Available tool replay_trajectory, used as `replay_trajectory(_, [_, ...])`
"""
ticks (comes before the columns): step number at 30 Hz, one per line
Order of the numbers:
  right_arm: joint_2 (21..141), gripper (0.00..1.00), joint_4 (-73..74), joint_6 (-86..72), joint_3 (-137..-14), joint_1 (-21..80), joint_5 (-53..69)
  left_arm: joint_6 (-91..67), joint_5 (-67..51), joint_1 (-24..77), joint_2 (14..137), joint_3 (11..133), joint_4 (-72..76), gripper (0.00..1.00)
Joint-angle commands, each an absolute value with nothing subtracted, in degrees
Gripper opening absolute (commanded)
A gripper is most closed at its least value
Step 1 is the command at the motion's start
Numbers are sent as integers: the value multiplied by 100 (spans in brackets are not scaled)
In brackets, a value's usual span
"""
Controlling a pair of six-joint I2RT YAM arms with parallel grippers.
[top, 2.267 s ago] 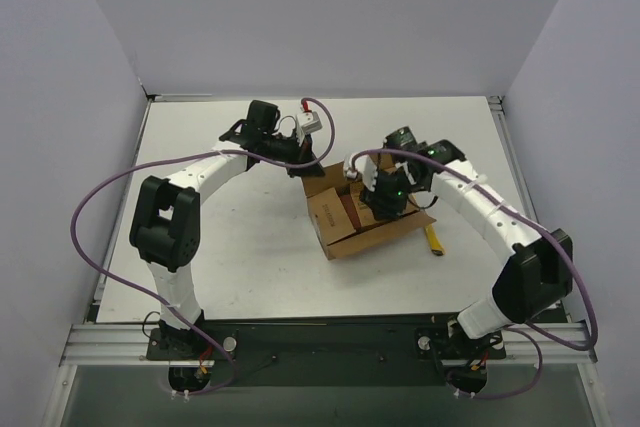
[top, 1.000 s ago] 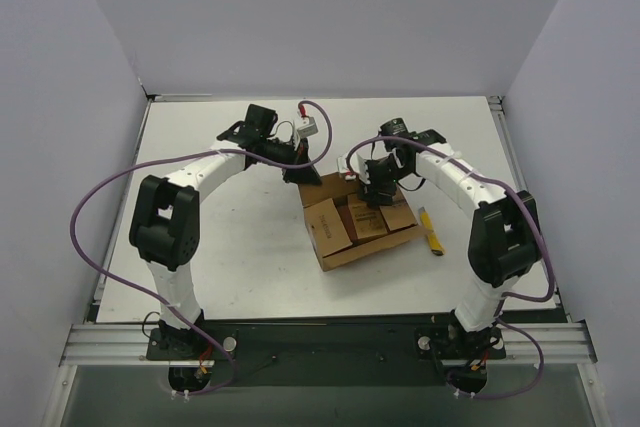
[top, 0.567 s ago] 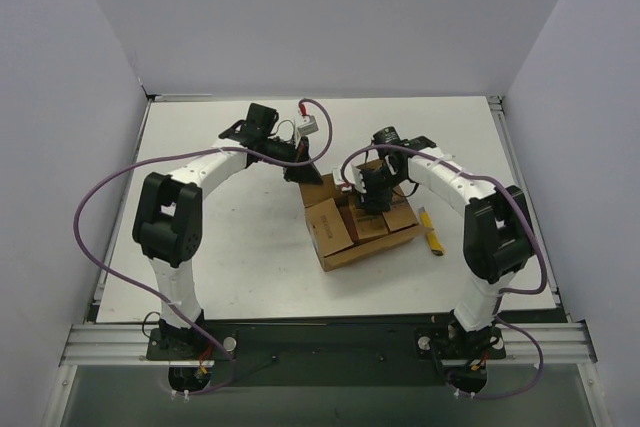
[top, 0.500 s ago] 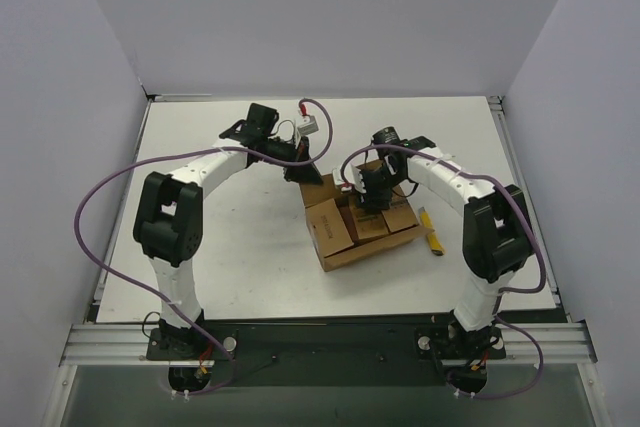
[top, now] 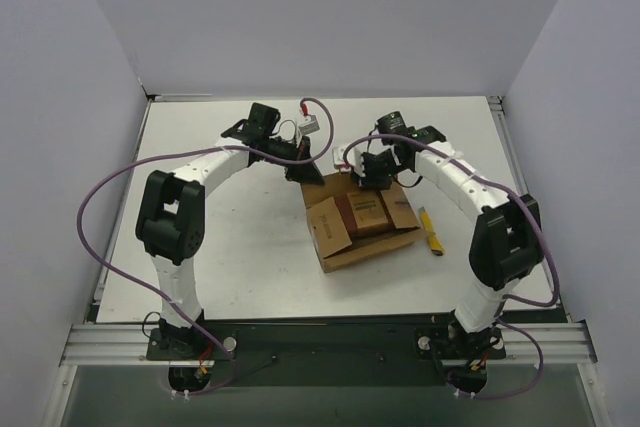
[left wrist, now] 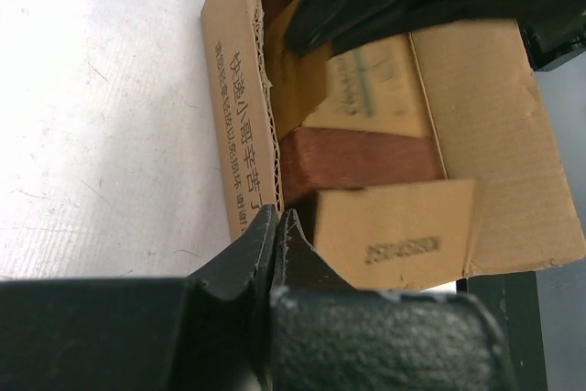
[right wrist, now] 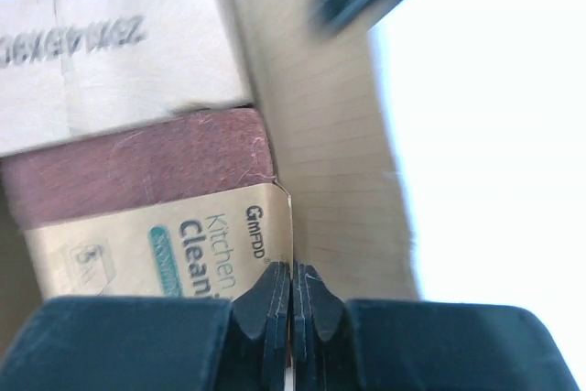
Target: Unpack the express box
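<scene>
both pressed together: left hand (left wrist: 277, 219) at the express box (top: 352, 247) rim, right hand (right wrist: 291, 269) over it.

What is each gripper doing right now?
Left gripper: closed at the express box flap, hold unclear.
Right gripper: closed by the packet, hold unclear.

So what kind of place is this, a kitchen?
Probably a robot lab bench, not a kitchen: a left arm and a right arm at a white table, plain walls around it, and an opened express box.
</scene>
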State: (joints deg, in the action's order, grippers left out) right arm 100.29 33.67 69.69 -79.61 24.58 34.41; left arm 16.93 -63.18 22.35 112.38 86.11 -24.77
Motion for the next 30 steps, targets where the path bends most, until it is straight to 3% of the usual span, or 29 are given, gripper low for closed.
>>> replay_trajectory(1, [9124, 0, 2919, 5434, -8762, 2443, 4078, 1793, -6196, 2285, 11338, 8763, -2681, 0])
replay_trajectory(5, [8685, 0, 2576, 4020, -8956, 2382, 3754, 1714, -6100, 2276, 11224, 8771, -2637, 0])
replay_trajectory(8, [8282, 0, 2128, 3281, -8729, 2075, 2806, 1714, -5855, 2198, 11066, 8675, -2654, 0])
replay_trajectory(15, [7875, 0, 1599, 717, -7806, 468, 635, 1056, -5318, 1802, 10329, 7973, -2146, 0])
replay_trajectory(20, [8261, 0, 1916, 0, -7585, -823, 527, -578, -4677, 1460, 9818, 7165, -1032, 0])
replay_trajectory(24, [8657, 0, 2004, 0, -7383, -1151, 1045, -1299, -4448, 1441, 9353, 6479, -441, 0])
replay_trajectory(25, [8770, 9, 1995, 157, -7244, -1160, 1142, -1396, -4395, 1441, 9273, 6399, -318, 0])
replay_trajectory(26, [8806, 33, 2013, 210, -7207, -1160, 1238, -1484, -4368, 1450, 9212, 6346, -177, 6])
replay_trajectory(29, [8850, 74, 2118, 368, -7241, -1169, 1292, -1643, -4456, 1441, 9062, 6363, -202, 42])
replay_trajectory(30, [8842, 78, 2188, 439, -7312, -1169, 1292, -1609, -4500, 1441, 8948, 6381, -185, 48])
